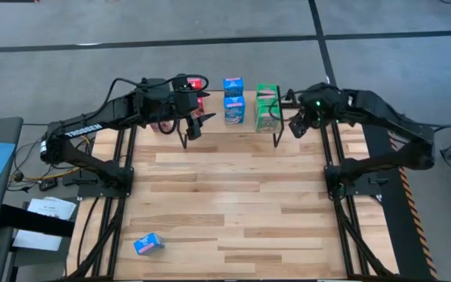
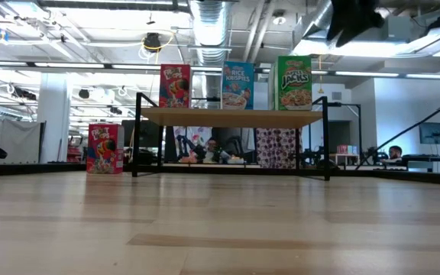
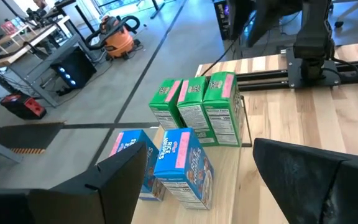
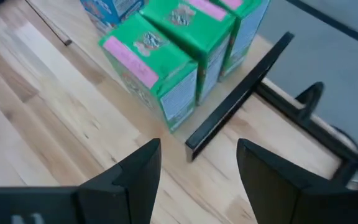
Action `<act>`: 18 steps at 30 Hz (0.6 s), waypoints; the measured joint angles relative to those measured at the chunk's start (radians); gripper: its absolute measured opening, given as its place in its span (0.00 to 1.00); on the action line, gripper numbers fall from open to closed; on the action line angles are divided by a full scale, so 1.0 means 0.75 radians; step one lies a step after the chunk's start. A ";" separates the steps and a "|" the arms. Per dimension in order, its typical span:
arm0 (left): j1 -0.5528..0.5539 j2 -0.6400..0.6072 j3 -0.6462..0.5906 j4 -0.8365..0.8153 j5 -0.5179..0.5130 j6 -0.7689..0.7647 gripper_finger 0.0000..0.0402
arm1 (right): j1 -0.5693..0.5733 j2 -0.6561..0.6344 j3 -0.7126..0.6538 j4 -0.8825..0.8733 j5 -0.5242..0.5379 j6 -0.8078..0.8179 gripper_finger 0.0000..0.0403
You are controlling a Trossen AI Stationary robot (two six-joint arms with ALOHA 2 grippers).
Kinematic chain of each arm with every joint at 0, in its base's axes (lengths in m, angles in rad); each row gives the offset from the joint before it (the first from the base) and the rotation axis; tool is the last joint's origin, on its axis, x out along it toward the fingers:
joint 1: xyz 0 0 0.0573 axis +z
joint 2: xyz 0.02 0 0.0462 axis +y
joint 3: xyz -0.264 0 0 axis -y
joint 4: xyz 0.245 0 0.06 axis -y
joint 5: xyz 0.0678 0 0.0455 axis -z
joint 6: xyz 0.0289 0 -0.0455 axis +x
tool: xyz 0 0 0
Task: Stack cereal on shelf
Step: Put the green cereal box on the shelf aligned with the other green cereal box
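The counter (image 1: 233, 211) is the biggest thing here, a wide flat top made of long pale wood boards with smooth stripes of grain. At its far edge stands the shelf (image 2: 231, 116), a thin light-wood board on skinny black wire legs.

Two dark arms reach over it. The left claw (image 1: 193, 127) hangs above the left end of the shelf, its two flat black fingers apart and holding nothing. The right claw (image 1: 294, 125) hangs by the right end of the shelf, also spread open and empty.

The cereal boxes are small cardboard blocks with shiny printed fronts. On the shelf stand three green boxes (image 3: 197, 112) in a tight row at the right end, touching each other. Two blue boxes (image 1: 234, 102) stand in the middle (one behind the other). One red box sits at the left end, partly hidden by the left arm in the high view. One red box (image 2: 105, 148) stands on the counter just left of the shelf. One more blue box (image 1: 148, 244) lies flat, far away, at the near left of the counter.
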 joint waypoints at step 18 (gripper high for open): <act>0.000 0.000 0.000 0.000 0.001 0.007 0.71 | 0.171 -0.018 -0.432 0.489 0.127 0.109 0.58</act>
